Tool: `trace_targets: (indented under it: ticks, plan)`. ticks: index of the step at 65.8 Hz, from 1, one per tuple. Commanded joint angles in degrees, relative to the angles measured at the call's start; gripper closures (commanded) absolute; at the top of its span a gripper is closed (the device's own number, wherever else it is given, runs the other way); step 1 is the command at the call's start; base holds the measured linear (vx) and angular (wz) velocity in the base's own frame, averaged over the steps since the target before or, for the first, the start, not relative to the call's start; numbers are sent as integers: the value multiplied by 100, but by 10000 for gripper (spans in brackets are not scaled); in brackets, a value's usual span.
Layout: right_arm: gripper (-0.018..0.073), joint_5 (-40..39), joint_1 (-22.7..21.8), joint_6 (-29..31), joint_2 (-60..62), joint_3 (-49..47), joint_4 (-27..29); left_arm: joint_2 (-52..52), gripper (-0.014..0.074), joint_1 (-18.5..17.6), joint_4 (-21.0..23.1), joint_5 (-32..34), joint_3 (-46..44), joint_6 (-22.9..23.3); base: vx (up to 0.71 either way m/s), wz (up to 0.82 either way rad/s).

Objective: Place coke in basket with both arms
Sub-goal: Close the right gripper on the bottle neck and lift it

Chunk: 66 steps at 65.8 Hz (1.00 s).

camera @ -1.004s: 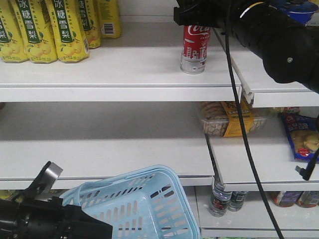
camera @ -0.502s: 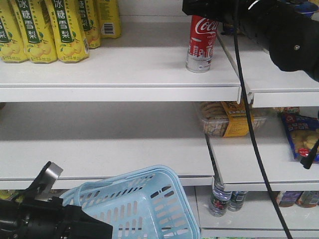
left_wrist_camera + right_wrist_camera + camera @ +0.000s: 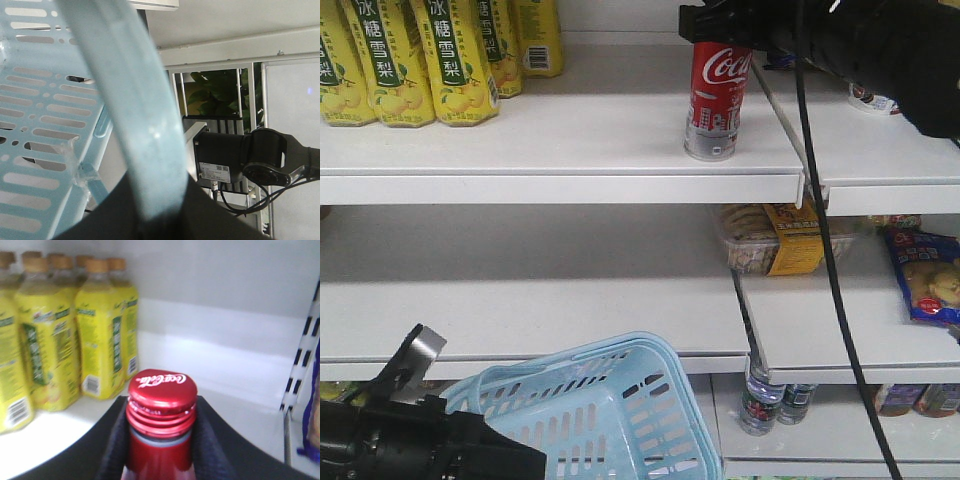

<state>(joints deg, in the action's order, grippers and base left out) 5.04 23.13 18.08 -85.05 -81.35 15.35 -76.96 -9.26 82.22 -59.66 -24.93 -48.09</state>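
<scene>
The coke (image 3: 717,100), a slim red metal bottle with a silvery lower band, stands upright near the front edge of the top shelf (image 3: 560,150). My right gripper (image 3: 722,24) is shut on its neck from the front. In the right wrist view the black fingers (image 3: 114,440) press both sides of the neck just under the red cap (image 3: 161,386). The light blue basket (image 3: 610,410) hangs tilted at the lower left. My left gripper (image 3: 430,440) is shut on its swing handle (image 3: 132,100), with the slotted basket wall (image 3: 35,125) beside it.
Yellow drink bottles (image 3: 420,55) fill the top shelf's left part. Snack packs (image 3: 775,238) and a blue bag (image 3: 925,275) lie on the middle shelf at right. Dark bottles (image 3: 760,400) stand on the bottom shelf. A black cable (image 3: 825,250) hangs down in front of the shelves.
The coke has shifted on the top shelf, first right, then forward toward the shelf's front edge. The right arm has barely moved, and its gripper has closed on the coke. The basket and left gripper have not moved.
</scene>
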Motion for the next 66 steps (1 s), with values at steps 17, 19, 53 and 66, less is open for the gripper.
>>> trace_targets:
  ticks: [17, 19, 53, 66]
  plan:
    - [561, -457, 453, 208, 1270, 454, -35, 149, 603, -55, 396, -352, -114, -38, 0, 0]
    - [561, -464, 612, 253, 1385, 539, -35, 149, 603, -55, 396, -352, -114, -38, 0, 0]
    - [561, -504, 2106, 562, 2406, 2422, 838, 149, 603, -55, 396, -352, -114, -38, 0, 0]
    - [561, -571, 2106, 562, 2278, 3338, 1482, 149, 603, -55, 396, -352, -114, -38, 0, 0]
